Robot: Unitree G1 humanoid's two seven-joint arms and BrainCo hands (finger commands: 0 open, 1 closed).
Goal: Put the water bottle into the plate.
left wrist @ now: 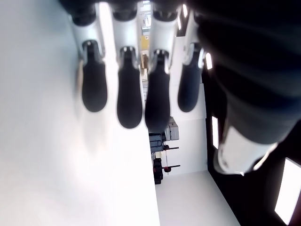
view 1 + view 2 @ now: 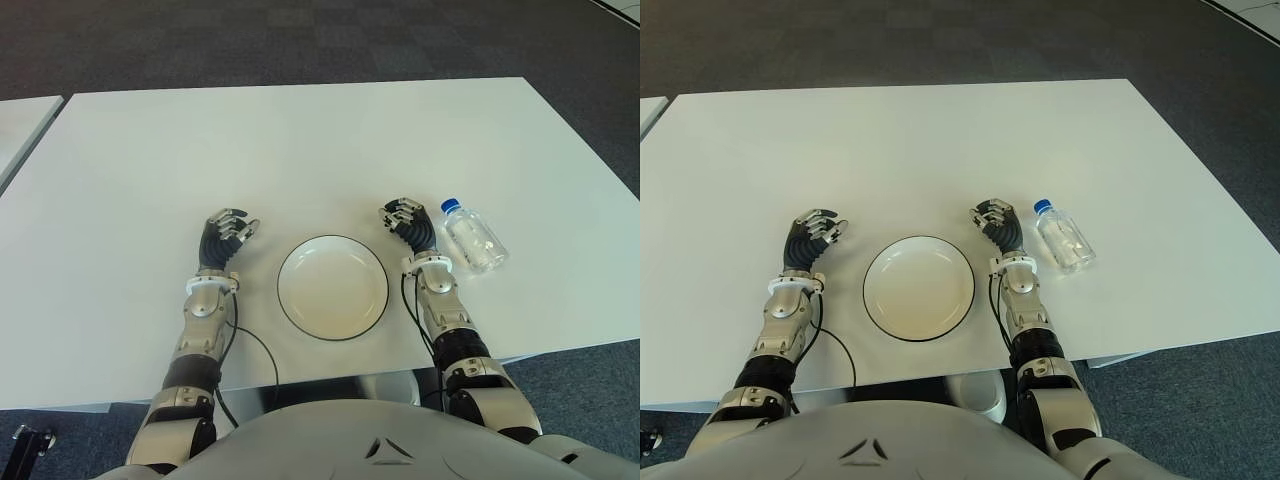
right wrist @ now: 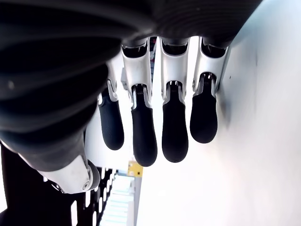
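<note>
On the white worktop (image 2: 300, 140), one water bottle (image 2: 473, 237) is lying on its side just beside the right hand (image 2: 408, 221), on its outer side, apart from the one plate (image 2: 332, 287). Both hands are holding nothing, fingers loosely curled; the left hand (image 2: 226, 236) is showing left of the plate. I judge the reaching step is not yet begun: next, the right hand needs opening toward the bottle.

The water bottle (image 2: 473, 237) is too small for its contents to be told, its label unreadable.
</note>
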